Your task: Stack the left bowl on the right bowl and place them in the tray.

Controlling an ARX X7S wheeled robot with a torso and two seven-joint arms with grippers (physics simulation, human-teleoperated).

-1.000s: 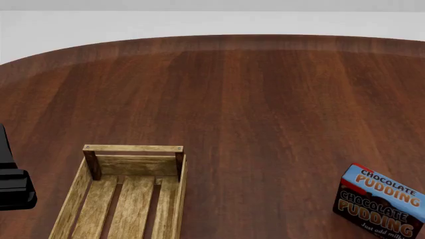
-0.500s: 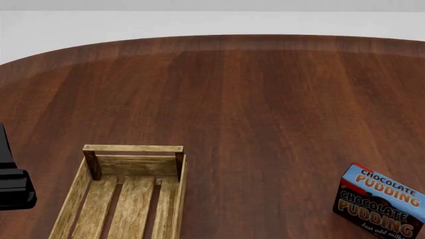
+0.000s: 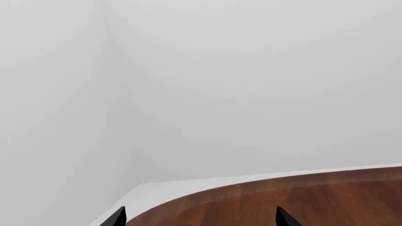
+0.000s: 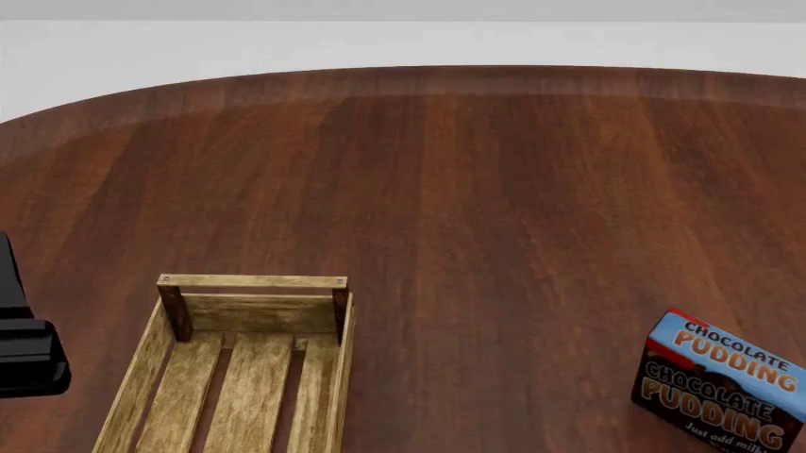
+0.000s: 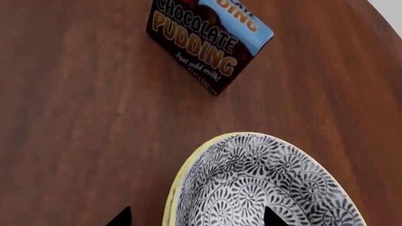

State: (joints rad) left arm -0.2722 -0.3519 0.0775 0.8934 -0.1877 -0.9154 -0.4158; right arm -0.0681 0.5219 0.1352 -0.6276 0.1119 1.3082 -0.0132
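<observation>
One bowl (image 5: pixel 264 183), black-and-white patterned inside with a yellow rim, sits on the wood table in the right wrist view. My right gripper (image 5: pixel 197 219) is open, its two dark fingertips (image 5: pixel 123 216) wide apart either side of the bowl's near rim and holding nothing. The other bowl is out of view. The tray (image 4: pixel 240 363), a light-wood slatted crate, lies empty at the head view's lower left. My left gripper (image 3: pixel 201 220) is open and empty, facing the table's far edge and a white wall. Neither bowl shows in the head view.
A blue chocolate pudding box (image 4: pixel 720 382) stands at the head view's lower right; it also shows beyond the bowl in the right wrist view (image 5: pixel 210 35). A black part of my left arm (image 4: pixel 25 354) is at the left edge, beside the tray. The round dark-wood table (image 4: pixel 478 189) stretches back.
</observation>
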